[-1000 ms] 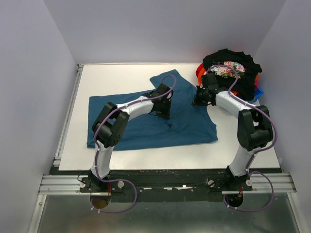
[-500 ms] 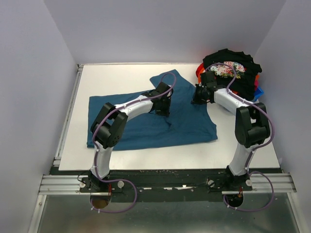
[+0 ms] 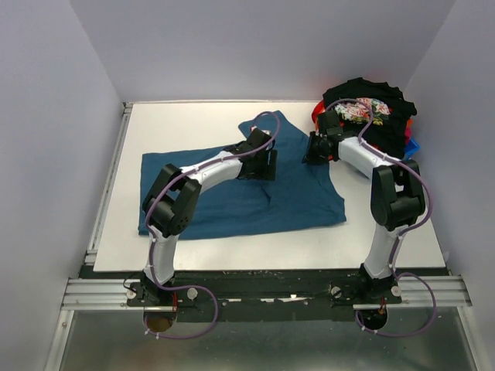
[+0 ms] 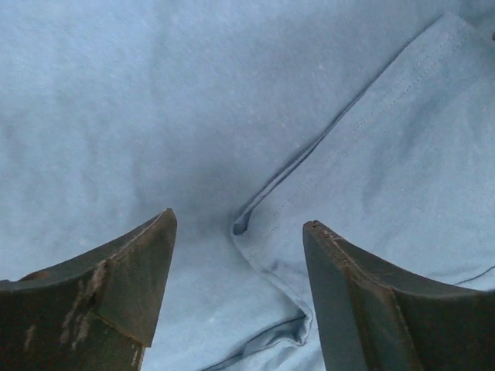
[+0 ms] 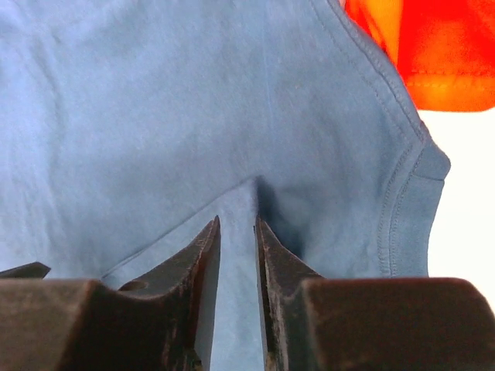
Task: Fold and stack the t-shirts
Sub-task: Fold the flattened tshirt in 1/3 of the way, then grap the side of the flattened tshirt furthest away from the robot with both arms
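Observation:
The teal-blue t-shirt (image 3: 232, 197) lies spread on the white table (image 3: 186, 127), with one sleeve reaching toward the back. My left gripper (image 3: 265, 165) hovers over its middle, open; in the left wrist view (image 4: 240, 220) a hemmed fold (image 4: 267, 232) lies loose between the wide fingers. At the shirt's right edge my right gripper (image 3: 312, 152) points down. In the right wrist view (image 5: 237, 220) its jaws stand narrowly apart around a raised ridge of the teal cloth (image 5: 155, 93). The black floral t-shirt (image 3: 371, 116) tops a pile at the back right.
Under the black shirt, orange-red cloth (image 3: 319, 116) and bright blue cloth (image 3: 412, 145) stick out of the pile. The orange-red cloth (image 5: 433, 46) lies just past the teal shirt's sleeve hem. Grey walls close in the table on three sides.
My left gripper has opened wide and let go of the teal shirt. The right jaws have parted slightly. The left gripper has shifted a little toward the back.

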`<state>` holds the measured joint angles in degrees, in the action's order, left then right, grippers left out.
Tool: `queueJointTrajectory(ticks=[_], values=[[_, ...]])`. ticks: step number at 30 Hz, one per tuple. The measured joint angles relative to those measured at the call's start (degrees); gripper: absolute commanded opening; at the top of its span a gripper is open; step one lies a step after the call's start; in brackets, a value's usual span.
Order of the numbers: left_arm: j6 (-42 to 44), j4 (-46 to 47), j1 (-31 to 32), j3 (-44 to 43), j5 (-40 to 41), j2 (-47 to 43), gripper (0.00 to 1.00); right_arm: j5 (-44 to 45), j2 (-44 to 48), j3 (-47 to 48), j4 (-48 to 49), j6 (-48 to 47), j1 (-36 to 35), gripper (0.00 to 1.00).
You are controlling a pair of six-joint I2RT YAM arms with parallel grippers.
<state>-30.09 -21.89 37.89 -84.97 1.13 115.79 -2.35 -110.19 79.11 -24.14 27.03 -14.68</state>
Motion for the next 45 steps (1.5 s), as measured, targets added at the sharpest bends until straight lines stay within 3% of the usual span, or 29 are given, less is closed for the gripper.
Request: queueJointTrajectory(ticks=[3, 6, 11, 16, 22, 33, 45], values=[[0.4, -0.4, -1.2, 0.9, 1.7, -2.4, 0.92, 0.2, 0.0, 1.7, -0.3, -0.2, 0.0, 0.44], [1.0, -0.9, -4.0, 2.0, 3.6, -7.0, 0.92, 0.2, 0.0, 4.9, -0.8, -0.5, 0.0, 0.47], [1.4, 0.2, -14.4, 7.3, 5.3, -17.3, 0.96, -0.1, -2.4, 14.6, -0.9, -0.8, 0.0, 0.47], [1.1, 0.5, -26.2, 11.1, 8.8, -23.0, 0.99, -0.6, -13.0, 31.9, -2.7, -0.7, 0.0, 0.48], [-1.4, 1.3, -34.3, 12.7, 10.9, -22.8, 0.93, -1.0, -29.3, 56.6, -7.0, -1.1, 0.0, 0.6], [-4.5, 3.3, -46.2, 11.8, 10.6, -12.0, 0.88, -2.1, -38.9, 61.7, -4.3, -0.2, 0.8, 0.6], [-6.1, 6.3, -50.5, 10.7, 6.1, -7.5, 0.88, -7.6, -41.2, 61.8, -1.7, 6.3, 4.0, 0.57]])
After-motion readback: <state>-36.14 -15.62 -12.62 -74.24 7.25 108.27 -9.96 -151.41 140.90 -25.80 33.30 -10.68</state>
